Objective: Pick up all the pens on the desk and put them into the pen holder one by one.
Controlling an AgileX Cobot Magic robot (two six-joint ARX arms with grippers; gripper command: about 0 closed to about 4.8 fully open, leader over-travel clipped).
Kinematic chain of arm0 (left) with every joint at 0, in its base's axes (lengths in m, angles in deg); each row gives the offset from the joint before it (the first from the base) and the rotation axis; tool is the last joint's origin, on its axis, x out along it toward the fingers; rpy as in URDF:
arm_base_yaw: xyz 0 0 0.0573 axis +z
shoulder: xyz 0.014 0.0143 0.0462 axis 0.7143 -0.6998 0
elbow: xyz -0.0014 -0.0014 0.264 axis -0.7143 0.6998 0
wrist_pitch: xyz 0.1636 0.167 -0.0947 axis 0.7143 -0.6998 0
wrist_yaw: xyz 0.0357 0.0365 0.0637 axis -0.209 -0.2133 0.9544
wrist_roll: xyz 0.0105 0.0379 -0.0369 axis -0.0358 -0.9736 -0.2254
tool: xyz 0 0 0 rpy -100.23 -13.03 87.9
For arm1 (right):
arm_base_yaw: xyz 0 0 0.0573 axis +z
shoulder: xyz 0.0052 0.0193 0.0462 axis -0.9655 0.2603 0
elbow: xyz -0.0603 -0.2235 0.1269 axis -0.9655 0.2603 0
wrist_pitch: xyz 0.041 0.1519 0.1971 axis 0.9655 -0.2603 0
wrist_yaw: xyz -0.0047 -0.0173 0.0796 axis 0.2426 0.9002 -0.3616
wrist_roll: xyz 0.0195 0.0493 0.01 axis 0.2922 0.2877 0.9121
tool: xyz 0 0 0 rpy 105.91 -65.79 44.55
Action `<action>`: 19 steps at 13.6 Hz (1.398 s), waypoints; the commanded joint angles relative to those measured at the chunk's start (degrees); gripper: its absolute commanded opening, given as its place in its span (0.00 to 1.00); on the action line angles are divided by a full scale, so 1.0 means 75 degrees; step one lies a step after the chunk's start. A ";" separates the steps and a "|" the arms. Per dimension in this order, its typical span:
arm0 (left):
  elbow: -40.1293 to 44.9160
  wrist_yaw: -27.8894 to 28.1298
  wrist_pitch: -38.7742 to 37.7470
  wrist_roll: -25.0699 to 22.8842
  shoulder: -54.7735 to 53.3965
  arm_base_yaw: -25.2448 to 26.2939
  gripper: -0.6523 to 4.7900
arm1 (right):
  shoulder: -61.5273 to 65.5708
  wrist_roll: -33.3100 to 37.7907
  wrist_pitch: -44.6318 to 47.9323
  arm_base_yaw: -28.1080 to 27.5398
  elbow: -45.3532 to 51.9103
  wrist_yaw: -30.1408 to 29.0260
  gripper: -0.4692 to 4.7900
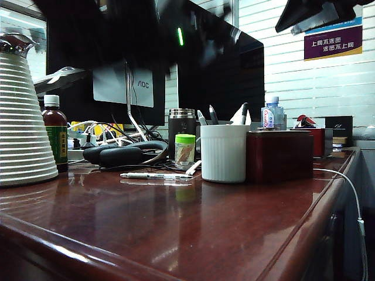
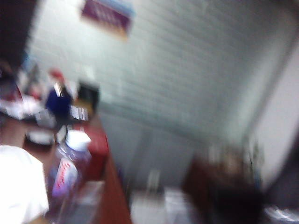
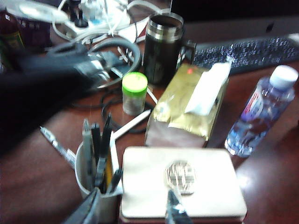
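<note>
The ribbed white pen holder stands on the glossy reddish-brown surface beside a dark red box (cream-lidded); a small jar has a lime-green cap.

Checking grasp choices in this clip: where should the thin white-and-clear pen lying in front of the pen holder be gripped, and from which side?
Probably mid-barrel, from straight above. The thin white-and-clear pen lies flat on the desk, lengthwise across the exterior view, one end beside the pen holder. Tool fingers should straddle the barrel crosswise, away from that end.

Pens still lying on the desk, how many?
2: a clear-and-white pen left of the pen holder, a white pen between it and the green-capped jar. Others may be hidden.
</note>
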 commanded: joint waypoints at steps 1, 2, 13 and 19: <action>-0.0041 -0.0256 -0.3963 -0.1574 0.1667 0.0434 0.69 | -0.0044 -0.0020 0.0364 -0.0003 -0.0041 0.0012 0.44; -0.0044 -0.0326 -0.5307 -0.1562 0.2075 0.0799 0.69 | -0.0044 -0.0020 0.0408 -0.0003 -0.0041 0.0015 0.44; -0.2393 0.0052 -1.1893 -0.6916 -0.0131 0.1976 0.81 | -0.0044 -0.0032 0.0370 -0.0029 -0.0041 0.0017 0.44; -0.2416 0.0093 -1.1873 -0.6076 -0.0935 0.1973 0.14 | -0.0044 -0.0198 0.0239 -0.0032 -0.0041 0.0195 0.44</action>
